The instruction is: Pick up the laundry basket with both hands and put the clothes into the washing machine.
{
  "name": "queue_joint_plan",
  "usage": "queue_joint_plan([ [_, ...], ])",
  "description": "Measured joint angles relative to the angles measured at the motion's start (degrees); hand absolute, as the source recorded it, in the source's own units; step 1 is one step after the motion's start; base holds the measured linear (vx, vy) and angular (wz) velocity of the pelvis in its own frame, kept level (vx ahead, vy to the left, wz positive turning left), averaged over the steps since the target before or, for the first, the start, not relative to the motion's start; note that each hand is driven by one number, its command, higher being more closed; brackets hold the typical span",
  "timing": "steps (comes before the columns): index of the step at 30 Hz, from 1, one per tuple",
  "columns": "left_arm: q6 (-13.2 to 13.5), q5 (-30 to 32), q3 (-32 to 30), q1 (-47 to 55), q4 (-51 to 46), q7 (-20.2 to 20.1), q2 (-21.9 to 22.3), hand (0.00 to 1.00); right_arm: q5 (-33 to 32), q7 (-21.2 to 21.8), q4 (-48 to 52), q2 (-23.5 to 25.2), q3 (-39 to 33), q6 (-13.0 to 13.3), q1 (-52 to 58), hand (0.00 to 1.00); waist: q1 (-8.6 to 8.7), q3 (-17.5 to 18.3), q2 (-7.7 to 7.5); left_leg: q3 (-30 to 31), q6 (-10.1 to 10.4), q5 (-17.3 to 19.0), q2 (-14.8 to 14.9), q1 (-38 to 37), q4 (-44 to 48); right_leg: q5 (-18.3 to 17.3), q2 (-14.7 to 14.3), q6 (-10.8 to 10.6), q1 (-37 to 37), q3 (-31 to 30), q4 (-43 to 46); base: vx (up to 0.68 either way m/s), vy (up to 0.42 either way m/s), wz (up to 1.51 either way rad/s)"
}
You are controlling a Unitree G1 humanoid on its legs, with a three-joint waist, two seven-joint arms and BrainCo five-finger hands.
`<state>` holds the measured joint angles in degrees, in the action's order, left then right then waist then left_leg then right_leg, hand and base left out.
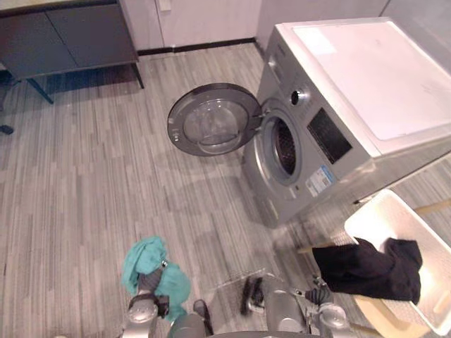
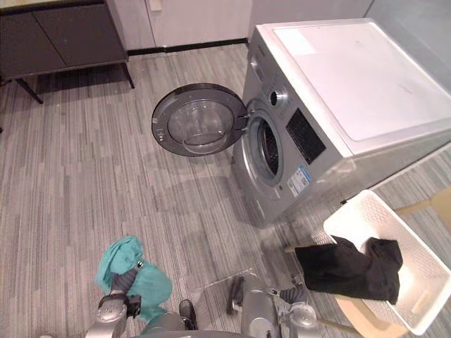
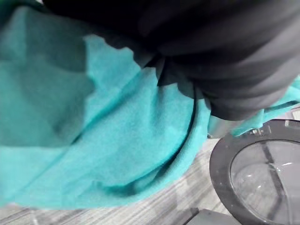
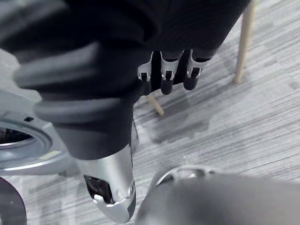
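Observation:
A teal garment [image 1: 144, 260] is bunched around my left hand [image 1: 148, 283] at the lower left, over the floor; in the left wrist view the teal cloth [image 3: 117, 140] gathers against the hand's dark cover. A white laundry basket [image 1: 423, 232] sits at the lower right with a black garment [image 1: 366, 271] draped over its near rim. My right hand [image 1: 320, 290] hangs just left of that garment, its fingers [image 4: 166, 75] relaxed with nothing in them. The silver washing machine [image 1: 338, 105] stands at the right with its round door [image 1: 211, 120] swung open and the drum opening [image 1: 284, 148] exposed.
The basket rests on a light wooden stand [image 1: 377, 320], whose legs [image 4: 246, 42] show beside my right hand. A dark cabinet [image 1: 70, 35] on legs stands against the far wall at the upper left. Striped grey floor [image 1: 106, 176] lies between me and the machine.

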<state>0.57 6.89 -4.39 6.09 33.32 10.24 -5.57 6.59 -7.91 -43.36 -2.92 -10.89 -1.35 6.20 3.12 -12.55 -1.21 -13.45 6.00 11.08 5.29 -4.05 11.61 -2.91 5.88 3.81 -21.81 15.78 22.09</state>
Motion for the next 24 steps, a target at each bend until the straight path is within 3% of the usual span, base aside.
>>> queue_joint_plan([
  [2, 0.0, 0.2, -0.3, 0.1, -1.2, -0.1, 1.6, 1.0, -0.3, 0.3, 1.3, 0.1, 0.0, -0.1, 0.2, 0.0, 0.37, -0.7, 1.12, -0.4, 0.9, -1.1, 3.8, 5.0, 18.4, -2.7, -1.3, 0.5, 5.5, 1.6, -1.0, 0.55, -0.198, 0.17],
  [3, 0.0, 0.2, -0.4, 0.9, -2.5, -0.2, 2.5, 1.0, -0.5, 0.2, 2.2, 0.4, 1.0, -0.1, 0.4, 0.0, -0.94, -0.8, 1.77, -0.9, 0.8, -5.2, 8.5, 9.5, 33.3, -4.1, -3.2, 1.4, 10.1, 1.2, -2.7, 0.5, -0.114, -0.43],
  [4, 0.0, 0.2, -0.3, 1.6, -3.6, -0.2, 3.3, 1.0, -0.5, 0.2, 3.1, 0.8, 2.2, 0.0, 0.1, 0.0, -2.04, -0.8, 1.88, -1.2, -0.7, -3.9, 11.8, 13.8, 44.5, -5.6, -4.7, 1.8, 13.1, -0.4, -3.7, 0.48, -0.086, -0.62],
  [6, 0.0, 0.2, -0.2, 1.4, -4.3, -0.2, 4.0, 1.0, -0.6, 0.1, 4.6, 0.9, 2.5, 0.0, -0.3, 0.0, -2.98, -0.8, 1.6, -2.5, -2.8, -2.6, 13.7, 18.0, 49.6, -6.2, -5.0, 1.4, 15.8, -2.3, -5.4, 0.37, -0.018, -0.65],
  [7, 0.0, 0.0, -0.2, 1.3, -4.8, -0.2, 4.4, 1.0, -1.1, -0.2, 4.9, 1.5, 2.4, 0.0, -0.5, 0.0, -3.96, -0.9, 1.33, -4.5, -3.9, -1.8, 14.4, 20.2, 47.7, -6.2, -4.9, 1.4, 17.7, -4.2, -7.0, 0.44, 0.052, -0.74],
  [9, 0.0, 0.0, -0.2, 1.5, -5.0, -0.2, 5.0, 1.0, -1.6, -0.8, 5.0, 1.8, 2.3, -0.2, -0.3, 0.0, -4.13, -0.9, 1.33, -5.1, -5.1, -0.5, 14.5, 22.2, 39.8, -6.2, -4.5, 1.3, 20.3, -5.9, -9.0, 0.38, 0.117, -0.6],
  [12, 0.0, 0.1, 0.0, 1.3, -5.0, -0.2, 5.2, 1.0, -1.6, -1.4, 6.2, 2.4, 2.2, -0.3, 0.9, 0.0, -4.4, -0.8, 0.32, -0.3, -3.8, -1.3, 9.4, 22.2, 19.1, -8.6, -1.7, -2.7, 22.5, -9.5, -8.6, 0.32, 0.255, -0.57],
  [13, 0.0, 0.1, 0.0, 1.6, -4.9, -0.2, 5.9, 1.0, -1.5, -1.9, 6.1, 2.1, 1.5, -0.3, 0.9, 0.0, -4.64, -0.3, 1.1, 4.2, -1.2, -3.9, 7.3, 20.9, 10.1, -9.8, -1.5, -4.6, 22.2, -11.8, -7.4, 0.3, 0.385, -1.13],
  [14, -0.1, 0.2, 0.2, 2.4, -4.5, -0.2, 7.2, 1.0, -1.5, -2.0, 6.1, 1.3, 1.1, -0.2, 1.5, 0.0, -5.48, 1.2, 3.8, 8.9, 0.4, -12.2, 8.0, 19.4, 4.3, -11.5, -3.0, -7.2, 21.4, -14.6, -6.0, 0.33, 0.506, -1.26],
  [15, -0.4, 0.3, 0.3, 1.3, -2.7, -0.2, 6.2, 1.0, -1.5, -1.9, 4.8, 3.1, 0.7, -0.3, 1.0, 0.0, -5.37, 1.0, 0.72, 6.9, 0.0, -10.0, 6.4, 19.4, 8.3, -12.9, -0.5, -8.7, 21.3, -17.0, -4.5, 0.26, 0.407, -1.06],
  [17, -0.3, 0.4, 0.4, 1.3, -3.0, -0.2, 5.3, 1.0, -1.4, -1.9, 4.7, 4.9, 0.8, -0.3, 1.6, 0.0, -5.51, 2.4, -1.0, 2.2, -1.4, -5.8, 6.3, 17.8, 9.8, -12.1, 1.1, -9.8, 20.0, -19.2, -3.5, 0.19, 0.301, -0.96],
  [21, -0.3, 0.4, 0.3, 1.1, -2.9, -0.2, 4.0, 1.0, -1.3, -2.0, 4.0, 5.0, 1.4, -0.2, 0.4, 0.0, -5.64, 3.0, -1.57, -9.1, -1.9, -0.8, 8.5, 13.4, 10.8, -8.0, 2.0, -11.1, 16.8, -22.9, -4.8, 0.04, 0.251, -1.56],
  [23, -0.3, 0.4, 0.3, 1.0, -1.9, -0.2, 2.6, 1.0, -0.7, -2.0, 0.3, 4.3, 2.2, -0.3, -1.4, 0.0, -4.7, 4.4, -1.98, -16.5, -2.1, -1.2, 9.0, 11.3, 8.2, -4.9, 3.0, -10.7, 13.1, -17.9, -5.7, -0.02, 0.148, -2.11],
  [24, -0.3, 0.4, 0.2, 0.9, -1.7, -0.2, 1.3, 1.0, 0.0, -2.0, -3.5, 3.2, 3.0, -0.5, -3.5, 0.0, -3.78, 4.0, -1.0, -21.4, -2.0, -1.3, 10.1, 9.7, 6.8, -2.9, 4.3, -8.2, 12.1, -5.6, -7.5, 0.01, 0.065, -1.61],
])
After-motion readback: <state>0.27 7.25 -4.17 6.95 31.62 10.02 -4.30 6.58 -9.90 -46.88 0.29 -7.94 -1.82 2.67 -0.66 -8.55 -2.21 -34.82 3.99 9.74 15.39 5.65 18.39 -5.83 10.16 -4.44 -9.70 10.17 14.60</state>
